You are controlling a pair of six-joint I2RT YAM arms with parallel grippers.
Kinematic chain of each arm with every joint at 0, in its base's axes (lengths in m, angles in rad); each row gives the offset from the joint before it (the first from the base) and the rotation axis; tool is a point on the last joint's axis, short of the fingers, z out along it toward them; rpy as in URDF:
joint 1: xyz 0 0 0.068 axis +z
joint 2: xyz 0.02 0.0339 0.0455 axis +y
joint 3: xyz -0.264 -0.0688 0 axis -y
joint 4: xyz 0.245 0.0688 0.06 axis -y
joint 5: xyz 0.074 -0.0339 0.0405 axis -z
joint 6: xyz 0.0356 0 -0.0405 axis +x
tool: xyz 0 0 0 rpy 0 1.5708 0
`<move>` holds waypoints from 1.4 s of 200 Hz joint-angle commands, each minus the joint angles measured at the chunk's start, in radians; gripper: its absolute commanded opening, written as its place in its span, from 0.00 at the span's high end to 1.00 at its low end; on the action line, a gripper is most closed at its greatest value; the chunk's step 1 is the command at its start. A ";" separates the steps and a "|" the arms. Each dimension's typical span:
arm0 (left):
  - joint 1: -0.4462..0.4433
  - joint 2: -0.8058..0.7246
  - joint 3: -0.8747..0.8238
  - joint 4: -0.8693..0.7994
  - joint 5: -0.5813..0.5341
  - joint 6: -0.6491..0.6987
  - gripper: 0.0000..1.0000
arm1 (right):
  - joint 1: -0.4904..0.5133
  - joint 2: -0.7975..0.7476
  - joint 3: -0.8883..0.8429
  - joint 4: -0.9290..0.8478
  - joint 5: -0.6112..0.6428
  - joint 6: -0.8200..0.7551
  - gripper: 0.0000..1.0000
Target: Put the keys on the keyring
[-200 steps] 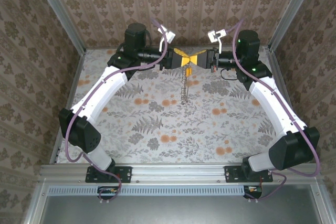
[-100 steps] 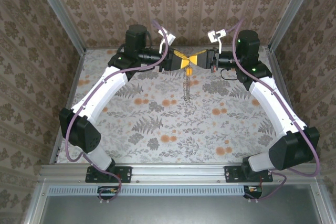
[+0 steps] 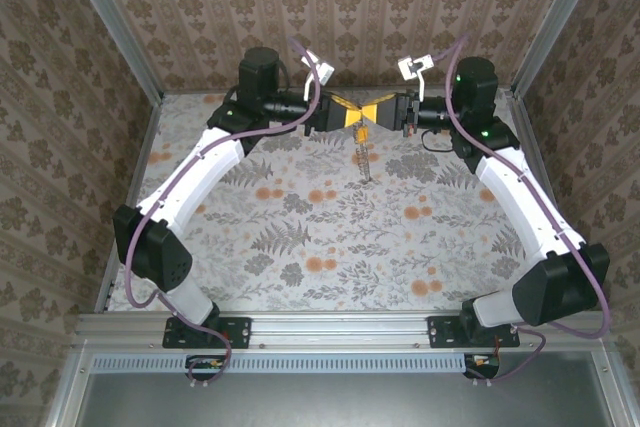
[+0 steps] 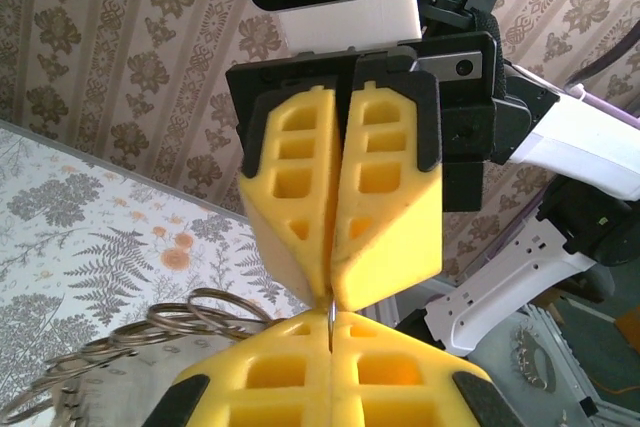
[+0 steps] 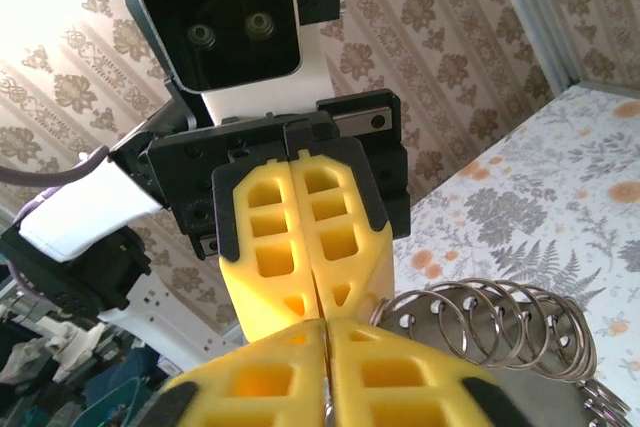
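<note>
At twelve o'clock my left gripper and right gripper meet, fingers pressed together; I should ease key onto keyring steadily.

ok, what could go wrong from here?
1. The left tool pinches only a thin metal sliver at its pad tips; the keyring dangling above the table could slip out and drop.
2. The right tool sits tip to tip against it; any shift may knock that hold loose.
</note>
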 commanded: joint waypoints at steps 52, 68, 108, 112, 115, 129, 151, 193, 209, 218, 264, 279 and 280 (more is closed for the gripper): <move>-0.020 -0.040 -0.058 0.275 -0.032 -0.184 1.00 | -0.078 -0.248 -0.221 0.148 0.207 0.077 0.64; -0.028 -0.052 -0.070 0.312 -0.063 -0.219 1.00 | -0.075 -0.293 -0.298 0.200 0.228 0.074 0.54; -0.055 -0.067 -0.064 0.330 -0.097 -0.254 1.00 | -0.029 -0.338 -0.379 0.220 0.234 0.036 0.46; -0.058 -0.069 -0.064 0.330 -0.100 -0.255 1.00 | -0.024 -0.339 -0.381 0.219 0.237 0.032 0.46; -0.060 -0.071 -0.063 0.330 -0.101 -0.254 1.00 | -0.022 -0.340 -0.381 0.219 0.237 0.028 0.45; -0.067 -0.075 -0.061 0.331 -0.107 -0.255 1.00 | -0.011 -0.338 -0.383 0.220 0.236 0.019 0.45; -0.075 -0.081 -0.059 0.332 -0.105 -0.259 1.00 | 0.000 -0.328 -0.372 0.224 0.234 0.013 0.45; -0.084 -0.088 -0.055 0.336 -0.105 -0.263 1.00 | 0.028 -0.306 -0.343 0.232 0.220 0.004 0.44; -0.087 -0.089 -0.055 0.336 -0.107 -0.263 1.00 | 0.040 -0.303 -0.338 0.235 0.206 0.000 0.45; -0.087 -0.090 -0.057 0.334 -0.108 -0.263 1.00 | 0.046 -0.305 -0.338 0.231 0.202 -0.005 0.46; -0.086 -0.090 -0.064 0.346 -0.119 -0.271 1.00 | 0.055 -0.314 -0.343 0.228 0.186 -0.008 0.77; -0.087 -0.092 -0.067 0.353 -0.127 -0.278 1.00 | 0.055 -0.320 -0.347 0.231 0.183 -0.002 0.92; -0.086 -0.092 -0.068 0.354 -0.127 -0.278 1.00 | 0.055 -0.320 -0.347 0.233 0.183 -0.002 0.93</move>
